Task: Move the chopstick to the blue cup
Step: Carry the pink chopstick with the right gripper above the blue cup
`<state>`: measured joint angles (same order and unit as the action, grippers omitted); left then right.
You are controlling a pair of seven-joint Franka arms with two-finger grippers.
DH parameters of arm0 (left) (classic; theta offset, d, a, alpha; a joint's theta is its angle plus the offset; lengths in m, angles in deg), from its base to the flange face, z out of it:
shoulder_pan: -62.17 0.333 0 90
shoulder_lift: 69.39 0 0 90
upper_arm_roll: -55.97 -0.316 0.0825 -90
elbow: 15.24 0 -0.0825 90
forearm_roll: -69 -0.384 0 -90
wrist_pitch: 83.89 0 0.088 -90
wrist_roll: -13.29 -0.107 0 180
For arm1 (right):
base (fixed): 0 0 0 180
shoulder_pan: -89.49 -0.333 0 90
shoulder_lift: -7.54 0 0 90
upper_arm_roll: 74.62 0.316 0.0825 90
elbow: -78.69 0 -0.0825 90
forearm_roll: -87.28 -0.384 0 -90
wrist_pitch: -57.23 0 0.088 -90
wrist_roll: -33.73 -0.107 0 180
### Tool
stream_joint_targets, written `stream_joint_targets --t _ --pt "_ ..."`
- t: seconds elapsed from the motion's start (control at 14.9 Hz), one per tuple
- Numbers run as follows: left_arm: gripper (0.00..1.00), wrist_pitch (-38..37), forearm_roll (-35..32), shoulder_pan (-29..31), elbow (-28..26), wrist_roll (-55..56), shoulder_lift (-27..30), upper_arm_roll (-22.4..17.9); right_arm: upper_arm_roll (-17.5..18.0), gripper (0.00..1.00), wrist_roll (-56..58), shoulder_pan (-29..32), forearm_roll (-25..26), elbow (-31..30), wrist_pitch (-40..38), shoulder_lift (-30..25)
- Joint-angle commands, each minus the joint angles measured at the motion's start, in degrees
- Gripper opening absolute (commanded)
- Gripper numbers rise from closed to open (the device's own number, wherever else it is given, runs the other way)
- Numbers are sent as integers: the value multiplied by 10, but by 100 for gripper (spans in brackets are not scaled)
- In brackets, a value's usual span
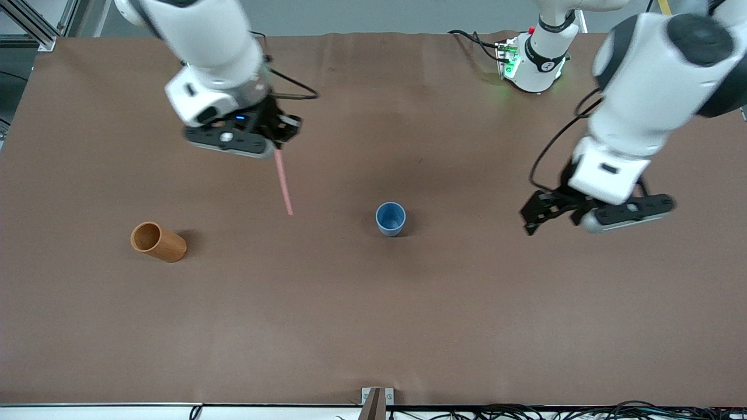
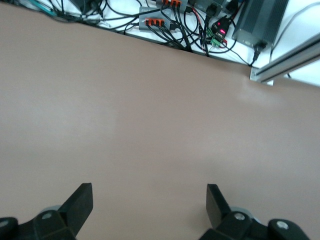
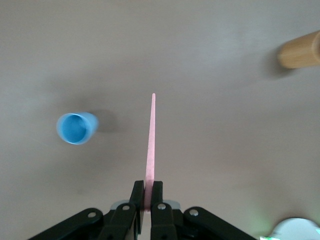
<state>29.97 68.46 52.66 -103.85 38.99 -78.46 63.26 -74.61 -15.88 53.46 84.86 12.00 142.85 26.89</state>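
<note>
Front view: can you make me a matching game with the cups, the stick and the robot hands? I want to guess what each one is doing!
Things:
1. chopstick
2. blue cup
3. orange-brown cup
4. left gripper

States:
A. standing upright on the table, nothing in it
B. open, holding nothing, over bare table
C. hanging down from the shut right gripper
D. standing upright toward the right arm's end of the table

Pairs: 1-C, 2-A, 3-D, 4-B
</note>
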Motion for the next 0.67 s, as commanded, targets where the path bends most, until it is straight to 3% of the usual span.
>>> stream_joint_targets --t 0.0,0.27,0.6 --pt "100 -65 34 3 -7 -143 44 -46 -8 2 -63 -40 -8 48 40 52" --pt "100 -236 32 36 64 -288 64 -45 -8 2 -102 -78 -9 47 87 84" --pt "100 -257 33 35 71 -276 61 -46 -8 2 -126 -113 -15 46 101 119"
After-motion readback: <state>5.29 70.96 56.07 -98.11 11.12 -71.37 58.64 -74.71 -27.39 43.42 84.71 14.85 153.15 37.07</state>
